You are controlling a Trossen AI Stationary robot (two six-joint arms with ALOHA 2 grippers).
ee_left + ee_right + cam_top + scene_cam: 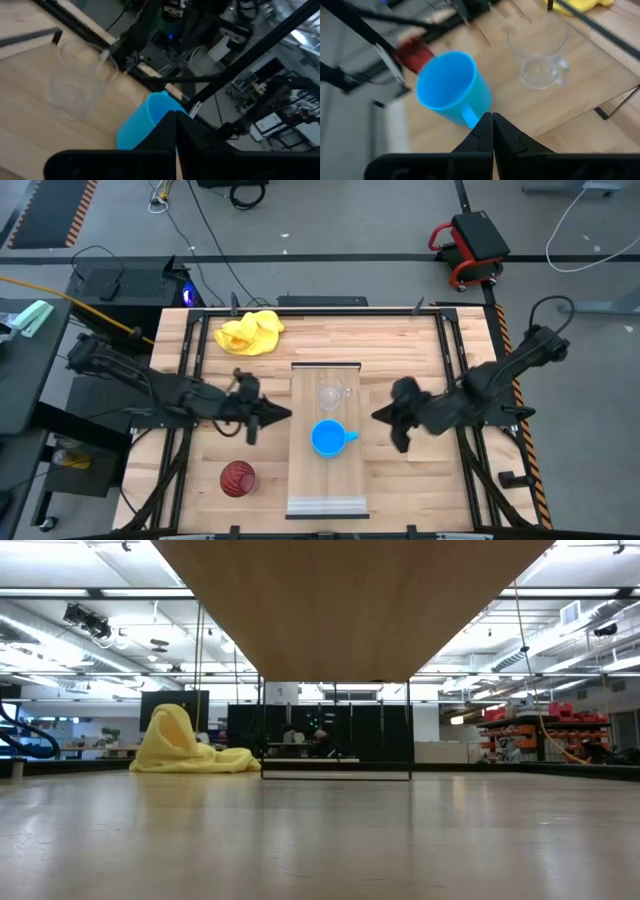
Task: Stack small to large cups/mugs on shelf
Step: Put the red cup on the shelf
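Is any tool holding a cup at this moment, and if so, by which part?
Nothing is held. The left tool and right tool are both shut and empty, beside the shelf.

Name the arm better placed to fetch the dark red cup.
Left. The dark red ribbed cup stands on the table on the left side of the long light-wood shelf, near the left end effector; the right end effector is across the shelf.
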